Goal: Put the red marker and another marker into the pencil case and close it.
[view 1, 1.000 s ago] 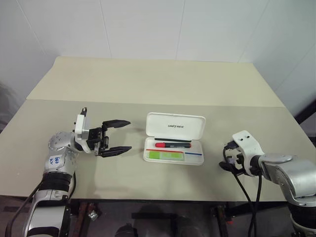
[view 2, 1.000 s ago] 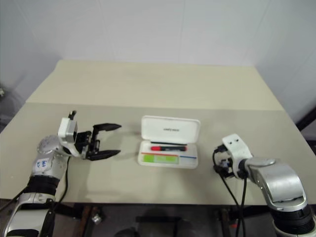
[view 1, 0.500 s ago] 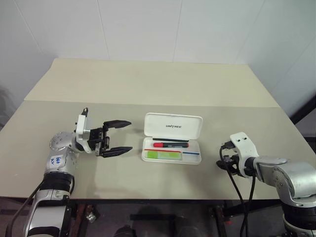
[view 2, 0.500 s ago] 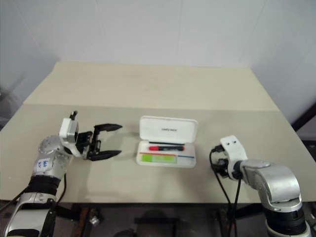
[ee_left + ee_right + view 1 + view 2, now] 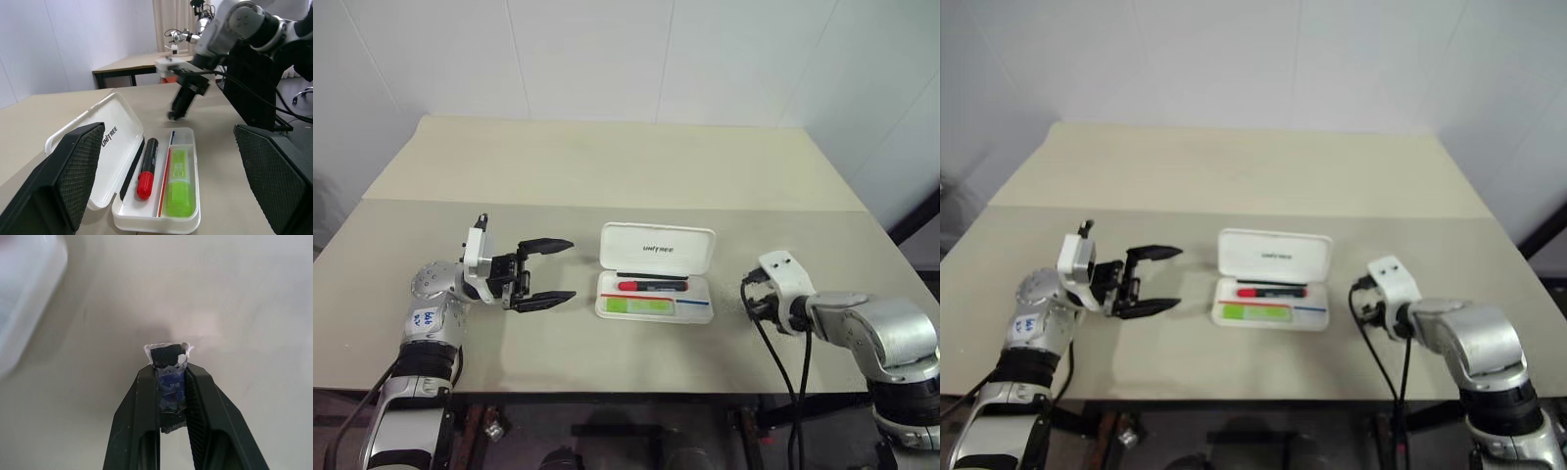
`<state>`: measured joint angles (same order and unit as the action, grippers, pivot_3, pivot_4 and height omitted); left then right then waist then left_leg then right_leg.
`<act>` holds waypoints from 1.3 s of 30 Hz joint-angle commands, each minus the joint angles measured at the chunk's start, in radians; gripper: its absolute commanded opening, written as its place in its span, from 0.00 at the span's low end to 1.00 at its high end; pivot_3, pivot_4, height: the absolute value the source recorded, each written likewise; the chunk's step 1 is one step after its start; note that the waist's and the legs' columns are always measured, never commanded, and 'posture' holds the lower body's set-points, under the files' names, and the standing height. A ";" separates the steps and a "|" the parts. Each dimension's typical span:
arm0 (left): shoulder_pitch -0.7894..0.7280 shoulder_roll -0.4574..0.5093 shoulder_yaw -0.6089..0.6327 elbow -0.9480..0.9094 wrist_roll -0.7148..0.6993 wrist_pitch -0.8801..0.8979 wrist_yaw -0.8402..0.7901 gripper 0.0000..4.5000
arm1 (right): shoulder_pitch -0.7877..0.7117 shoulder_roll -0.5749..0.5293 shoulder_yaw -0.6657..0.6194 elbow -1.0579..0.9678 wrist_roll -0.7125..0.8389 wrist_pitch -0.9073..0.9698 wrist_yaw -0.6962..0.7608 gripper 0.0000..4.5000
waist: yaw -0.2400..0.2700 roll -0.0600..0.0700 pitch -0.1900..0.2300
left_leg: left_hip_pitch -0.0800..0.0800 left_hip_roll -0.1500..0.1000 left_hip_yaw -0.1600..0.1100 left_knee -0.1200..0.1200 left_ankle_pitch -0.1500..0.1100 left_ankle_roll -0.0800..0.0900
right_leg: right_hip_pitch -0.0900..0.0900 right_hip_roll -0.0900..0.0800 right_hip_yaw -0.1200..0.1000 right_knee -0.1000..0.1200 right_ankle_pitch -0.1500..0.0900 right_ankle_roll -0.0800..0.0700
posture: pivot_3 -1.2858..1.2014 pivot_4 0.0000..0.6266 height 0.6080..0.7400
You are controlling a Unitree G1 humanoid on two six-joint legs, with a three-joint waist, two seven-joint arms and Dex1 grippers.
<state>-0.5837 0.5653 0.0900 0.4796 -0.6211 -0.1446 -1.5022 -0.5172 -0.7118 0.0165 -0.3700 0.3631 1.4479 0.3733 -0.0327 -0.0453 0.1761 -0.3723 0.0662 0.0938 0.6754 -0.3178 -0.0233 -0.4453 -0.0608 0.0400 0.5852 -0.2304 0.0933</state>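
Both pens already lie inside the pencil case [image 5: 655, 282], but the loading part of the task is not finished: what remains is to bring the small item in the right gripper to the case and then, judging from the raised lid, to shut the case. The case sits on the bench [image 5: 607, 176] between the two sets of fingers, nearer the left gripper [image 5: 545, 271] than the right one. Its lid stands open on the far side, lettering facing the robot, and its long axis runs across the bench, from one gripper toward the other. The red marker [image 5: 146, 168] lies in the compartment next to the lid hinge, parallel to the case's length, with its red cap pointing toward the left fingers and its black barrel toward the right ones. The lime-green highlighter [image 5: 179, 183] lies in the near compartment, on the other side of the red-and-blue stripe, parallel to the marker and also lengthwise in the case. The left fingers [image 5: 544, 244] are spread wide and hold nothing; they point sideways at the case's short end, just beside it but not touching. The right gripper [image 5: 170, 371] is angled down toward the bare bench beyond the case's other short end, apart from it, with its fingers pressed together on a small dark scrap with a blue label and white edges. To my eye neither gripper is on the lid yet, so the closing step has not begun.
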 commanded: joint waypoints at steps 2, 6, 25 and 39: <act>0.003 0.012 0.011 -0.048 -0.021 0.009 -0.111 1.00 | -0.090 -0.048 0.051 -0.001 0.009 -0.117 0.088 0.08 | 0.002 0.000 0.000 | 0.000 0.000 -0.001 -0.004 0.000 0.000 | -0.001 0.001 -0.001 0.000 0.001 0.002 | 0.52 0.24 1.00; 0.021 0.042 -0.016 -0.076 -0.047 0.023 -0.112 1.00 | -0.149 -0.097 0.135 0.000 0.020 -0.193 0.196 0.08 | 0.004 0.001 0.001 | -0.001 0.000 -0.001 -0.011 0.000 0.001 | -0.004 0.001 -0.002 0.001 0.003 0.010 | 0.52 0.24 1.00; 0.012 0.129 -0.160 -0.075 -0.135 -0.015 -0.112 1.00 | -0.282 -0.290 0.463 0.027 -0.140 -0.613 0.726 0.08 | 0.005 0.004 0.003 | -0.016 0.000 -0.001 -0.005 -0.002 0.002 | -0.018 0.000 -0.003 0.004 0.002 0.012 | 0.52 0.24 1.00; 0.039 0.133 -0.124 -0.106 -0.122 -0.006 -0.112 1.00 | -0.295 -0.208 0.512 0.007 -0.217 -0.533 0.767 0.08 | 0.006 0.005 0.003 | -0.017 0.000 -0.001 0.005 -0.002 0.002 | -0.018 0.000 -0.003 0.008 0.002 0.011 | 0.52 0.24 1.00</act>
<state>-0.5484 0.6830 -0.0558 0.4034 -0.7354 -0.1468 -1.5023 -0.8059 -0.9208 0.5416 -0.3203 0.1539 0.9002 1.1369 -0.0267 -0.0408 0.1789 -0.3889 0.0665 0.0926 0.6804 -0.3199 -0.0214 -0.4630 -0.0608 0.0369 0.5933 -0.2289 0.1045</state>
